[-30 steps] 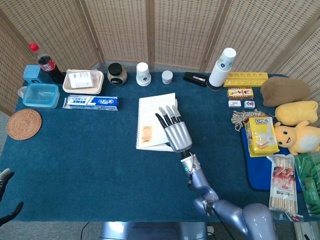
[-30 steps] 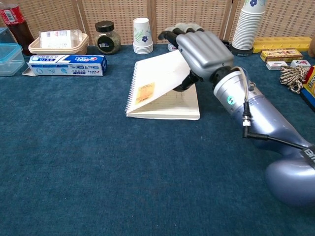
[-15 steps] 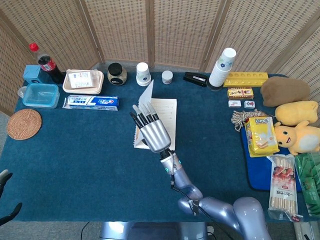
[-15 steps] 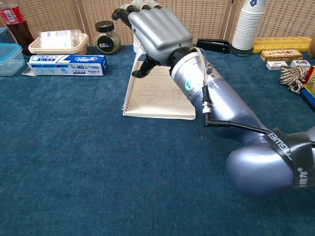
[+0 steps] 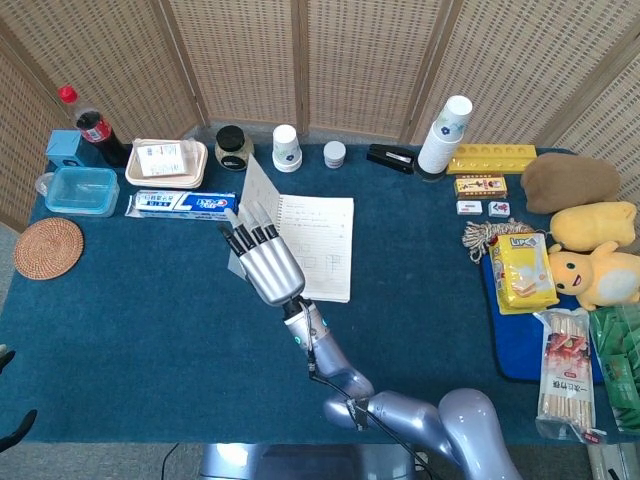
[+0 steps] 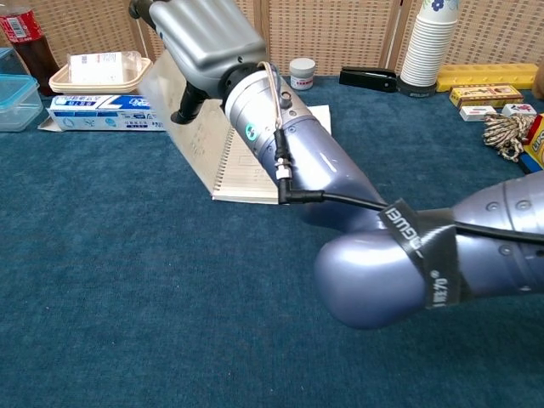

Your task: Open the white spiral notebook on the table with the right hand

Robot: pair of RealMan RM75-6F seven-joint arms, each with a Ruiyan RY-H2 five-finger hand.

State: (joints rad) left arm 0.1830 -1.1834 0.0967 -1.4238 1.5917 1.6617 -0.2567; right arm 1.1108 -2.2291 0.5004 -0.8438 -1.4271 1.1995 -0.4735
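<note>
White spiral notebook (image 5: 315, 246) lies mid-counter toward the back edge — long toothpaste box (image 5: 181, 205) to its left, black stapler (image 5: 390, 158) behind-right, round woven coaster (image 5: 48, 248) near the left edge.

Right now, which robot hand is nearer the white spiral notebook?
Right. The right robot hand is at the notebook's raised cover; the left robot hand sits off the table's near-left corner.

Bare desk (image 5: 130, 300) lies open left of the raised notebook cover (image 5: 255, 195); toothpaste box (image 5: 182, 204) crowds just behind it
</note>
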